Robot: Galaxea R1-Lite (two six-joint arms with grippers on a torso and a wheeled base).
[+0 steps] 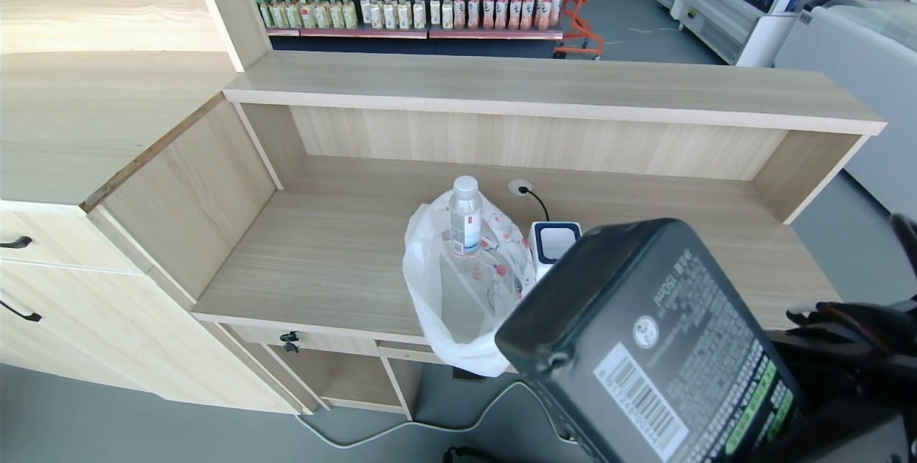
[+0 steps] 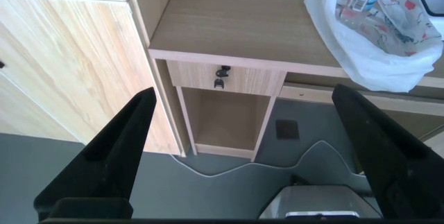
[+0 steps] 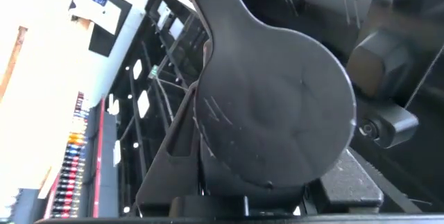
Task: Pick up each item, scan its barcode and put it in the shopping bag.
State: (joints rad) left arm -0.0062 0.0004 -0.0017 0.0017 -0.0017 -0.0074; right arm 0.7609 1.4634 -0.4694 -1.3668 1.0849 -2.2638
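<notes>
You have bright, even light on the desk [image 1: 322, 255], soft shadow under its ledge [image 1: 544, 90], blown-out white in the right wrist view

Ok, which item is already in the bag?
The clear white-capped plastic bottle, standing in the white plastic bag; the black rectangular pack is outside it.

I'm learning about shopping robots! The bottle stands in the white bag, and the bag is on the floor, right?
Not quite. In the head view the shopping bag sits on the wooden counter, not on the floor. The bottle does stand inside it.
</notes>
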